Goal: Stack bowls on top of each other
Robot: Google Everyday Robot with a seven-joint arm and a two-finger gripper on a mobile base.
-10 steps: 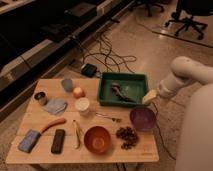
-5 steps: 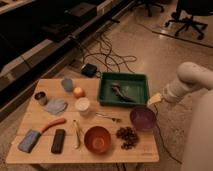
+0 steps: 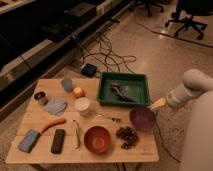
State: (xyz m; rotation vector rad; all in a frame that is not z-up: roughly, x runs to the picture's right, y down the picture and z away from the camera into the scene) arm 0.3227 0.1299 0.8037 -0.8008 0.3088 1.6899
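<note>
The wooden counter fills the lower left of the frame; the dark purple bowl sits upright near its right edge, just below the green tray; the orange-red bowl stands apart from it, lower and nearer the centre, with a dark clump of small round pieces between them; the bowls are not stacked; the pincer hangs at the right, just beside the purple bowl's upper right rim; whether it is apart or together cannot be told; a white cup stands left of the tray.
</note>
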